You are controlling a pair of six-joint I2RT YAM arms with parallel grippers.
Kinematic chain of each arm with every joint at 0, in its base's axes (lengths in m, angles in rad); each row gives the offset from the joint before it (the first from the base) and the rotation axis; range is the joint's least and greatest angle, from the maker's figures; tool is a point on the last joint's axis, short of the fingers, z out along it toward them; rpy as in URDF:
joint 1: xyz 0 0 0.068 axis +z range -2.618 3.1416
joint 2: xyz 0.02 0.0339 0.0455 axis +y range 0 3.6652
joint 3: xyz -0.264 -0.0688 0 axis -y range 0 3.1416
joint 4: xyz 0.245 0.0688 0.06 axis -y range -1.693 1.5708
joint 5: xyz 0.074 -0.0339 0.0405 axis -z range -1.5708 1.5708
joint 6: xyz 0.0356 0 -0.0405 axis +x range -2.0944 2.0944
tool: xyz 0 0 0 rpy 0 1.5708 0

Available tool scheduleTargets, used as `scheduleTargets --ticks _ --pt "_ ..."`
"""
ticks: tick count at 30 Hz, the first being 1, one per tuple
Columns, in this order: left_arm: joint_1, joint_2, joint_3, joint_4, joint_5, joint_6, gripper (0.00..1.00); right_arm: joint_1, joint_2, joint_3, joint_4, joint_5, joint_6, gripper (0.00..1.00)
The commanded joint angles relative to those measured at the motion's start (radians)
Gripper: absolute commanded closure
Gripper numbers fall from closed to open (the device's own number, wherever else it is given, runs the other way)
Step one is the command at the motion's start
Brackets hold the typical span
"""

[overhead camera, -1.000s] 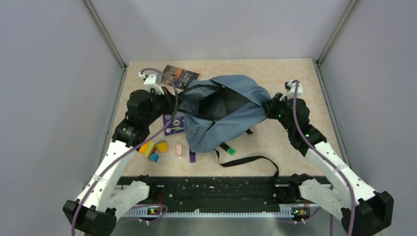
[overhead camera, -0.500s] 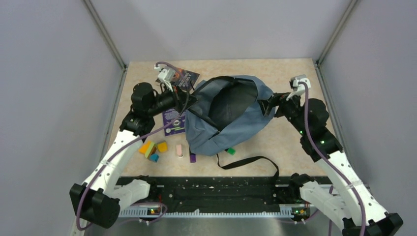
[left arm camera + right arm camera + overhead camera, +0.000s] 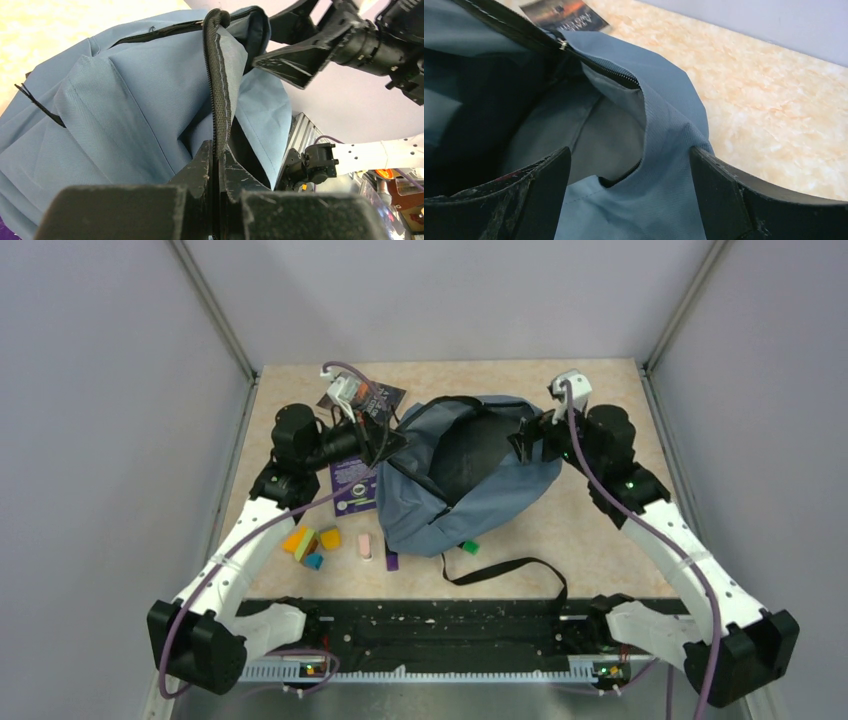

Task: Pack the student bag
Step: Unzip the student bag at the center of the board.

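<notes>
The student bag (image 3: 470, 495), a slate-blue backpack, lies mid-table with its mouth gaping and the dark lining showing. My left gripper (image 3: 385, 440) is shut on the black zipper edge (image 3: 220, 90) at the mouth's left side and holds it up; the tips (image 3: 216, 150) pinch the tape. My right gripper (image 3: 525, 440) is open at the mouth's right rim. In the right wrist view its fingers (image 3: 544, 175) stand wide apart, straddling the bag's blue rim fabric (image 3: 659, 150) without pinching it.
A dark-covered book (image 3: 368, 395) lies behind the bag's left side and a purple booklet (image 3: 352, 485) beside it. Coloured blocks (image 3: 312, 543), a pink eraser (image 3: 365, 546) and small purple and green pieces sit in front. A black strap (image 3: 510, 570) loops toward the near edge.
My right gripper opened, released the bag's right edge and rose to the mouth's rim. My left gripper lifted the zipper edge, and the mouth gapes wider.
</notes>
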Motion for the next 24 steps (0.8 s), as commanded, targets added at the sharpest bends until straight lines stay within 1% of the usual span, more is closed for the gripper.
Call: scheduleTargets --ticks 1,3,10,11,12,14,15,17,18,19,20,21,24 --pt "0.004 -0.011 0.023 0.039 0.026 0.003 1.00 0.007 0.076 0.140 -0.003 0.051 -0.126 0.14" --pt "0.004 -0.011 0.026 0.017 0.026 0.015 1.00 0.012 0.108 0.169 0.006 0.080 -0.161 0.14" --pt "0.004 -0.013 0.026 -0.016 0.024 0.037 1.00 0.020 0.230 0.220 0.013 0.076 -0.286 0.13" --pt "0.004 -0.013 0.025 -0.018 0.020 0.037 1.00 0.020 0.240 0.219 0.015 0.070 -0.292 0.15" --pt "0.004 -0.012 0.023 -0.020 0.017 0.037 1.00 0.021 0.248 0.217 0.017 0.052 -0.299 0.18" --pt "0.004 -0.008 0.025 -0.021 0.016 0.041 1.00 0.020 0.256 0.218 0.004 -0.015 -0.303 0.29" --pt "0.004 -0.005 0.028 -0.023 0.017 0.043 1.00 0.022 0.256 0.218 -0.001 -0.040 -0.298 0.36" --pt "0.005 0.001 0.038 -0.032 0.014 0.053 1.00 0.021 0.251 0.216 -0.010 -0.081 -0.286 0.58" --pt "0.004 0.004 0.047 -0.039 0.014 0.062 1.00 0.021 0.244 0.215 -0.006 -0.099 -0.277 0.74" --pt "0.004 0.010 0.056 -0.041 0.010 0.074 0.99 0.023 0.237 0.209 0.000 -0.114 -0.267 0.87" --pt "0.003 0.018 0.069 -0.074 0.006 0.087 0.93 0.023 0.227 0.203 0.010 -0.129 -0.257 0.97" --pt "0.002 0.027 0.084 -0.092 0.006 0.101 0.85 0.025 0.215 0.197 0.022 -0.141 -0.250 1.00" --pt "-0.017 0.065 0.148 -0.146 -0.002 0.143 0.51 0.029 0.178 0.177 0.046 -0.167 -0.236 1.00"
